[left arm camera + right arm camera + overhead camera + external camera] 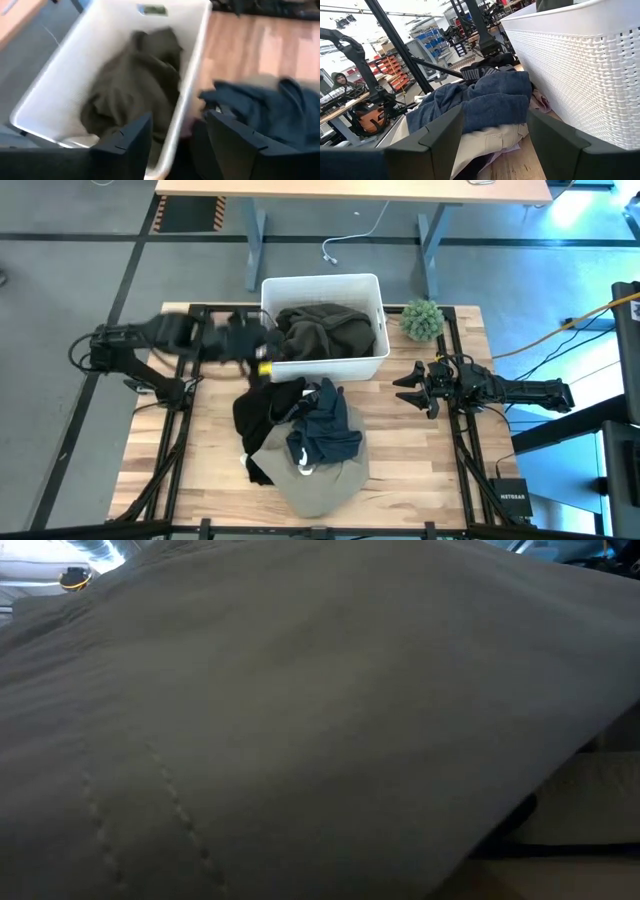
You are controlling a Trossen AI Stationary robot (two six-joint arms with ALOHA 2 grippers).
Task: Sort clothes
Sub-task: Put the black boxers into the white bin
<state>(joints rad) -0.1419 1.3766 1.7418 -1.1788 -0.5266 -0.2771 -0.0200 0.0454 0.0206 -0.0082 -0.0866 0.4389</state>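
The counter (400, 440) is carrying the whole sort: the white bin (372, 300) is sitting at its back with the dark olive garment (325, 330) lying inside, while the black piece (262, 412), blue piece (325, 430) and khaki piece (325, 485) are waiting in a heap in front. The left end effector (262, 350) is hovering at the bin's near-left corner, fingers spread and empty (a drop just made, I'd judge). Next it's needing a reach into the heap. The right end effector (408, 387) is idling, released, beside the bin. The NETGEAR label on the black box is reading clearly.

Even, bright light overhead; left arm (150, 345) motion-blurred at left of high view; low view dim, filled by out-of-focus beige cloth (300, 720); left wrist view soft
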